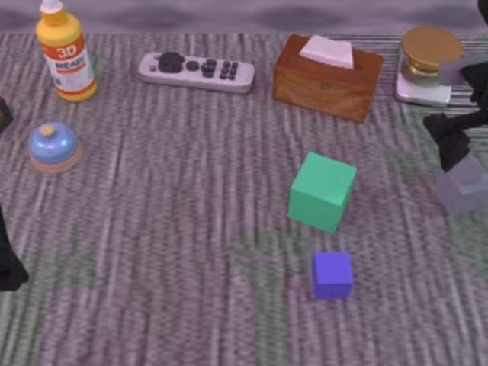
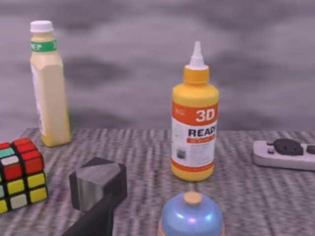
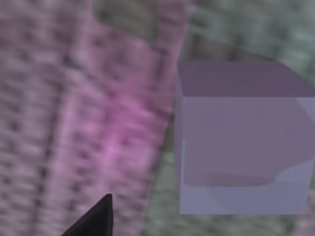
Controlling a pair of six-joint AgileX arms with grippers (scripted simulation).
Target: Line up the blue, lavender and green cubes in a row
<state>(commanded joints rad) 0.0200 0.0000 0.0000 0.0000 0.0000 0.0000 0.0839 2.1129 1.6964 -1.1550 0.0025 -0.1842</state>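
The mint green cube (image 1: 322,191) sits right of the table's middle. The small blue cube (image 1: 332,275) lies just in front of it, a small gap apart. At the right edge rests the pale lavender cube (image 1: 463,187). My right gripper (image 1: 452,145) hangs over its far side, open and holding nothing. In the right wrist view the lavender cube (image 3: 241,142) fills the frame beside one dark fingertip (image 3: 98,219); the other finger is out of view. My left gripper (image 1: 8,263) is parked at the left edge, open and empty.
Along the back stand a yellow glue bottle (image 1: 66,55), a remote (image 1: 197,72), a wooden tissue box (image 1: 328,75) and a gold-topped item (image 1: 427,65). A blue bell (image 1: 53,145) sits at the left. A Rubik's cube (image 2: 17,172) and a cream bottle (image 2: 49,83) show beyond it.
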